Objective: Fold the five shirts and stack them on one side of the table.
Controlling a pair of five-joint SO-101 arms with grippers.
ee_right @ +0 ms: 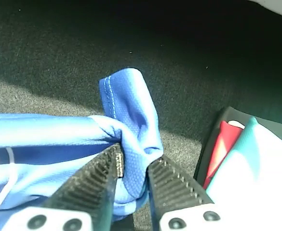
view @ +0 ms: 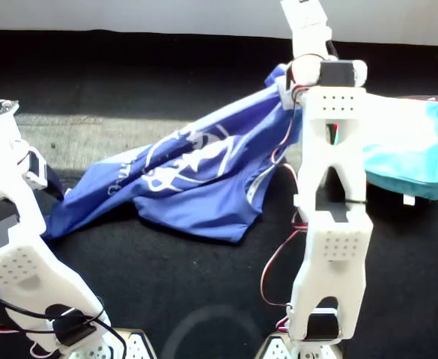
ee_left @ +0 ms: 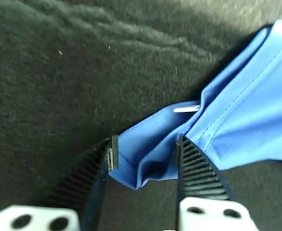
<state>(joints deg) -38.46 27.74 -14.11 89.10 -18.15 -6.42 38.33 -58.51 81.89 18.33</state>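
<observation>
- The right gripper (ee_right: 133,161) is pressed together on a bunched fold of the blue shirt (view: 196,176). It holds that end up off the table (view: 166,292) near the far edge, probably to stretch the cloth for folding.
- From that raised pinch the shirt slopes down and across to the left side, where its low end rests on the dark surface.
- The left gripper (ee_left: 145,149) stands spread, with one finger on either side of a hemmed corner bunched between them. It looks set to close there so both ends can be pulled flat.
- Just beside the right gripper lies a teal shirt (view: 409,149) with a red garment (ee_right: 222,144) tucked against it, apparently the start of the stack on the right side.
- Open table shows in front of the blue shirt, between the two arm bases, and it seems room enough to lay the shirt flat.
- The raised end sits close to the teal shirt, so a swing to the right could disturb it.
</observation>
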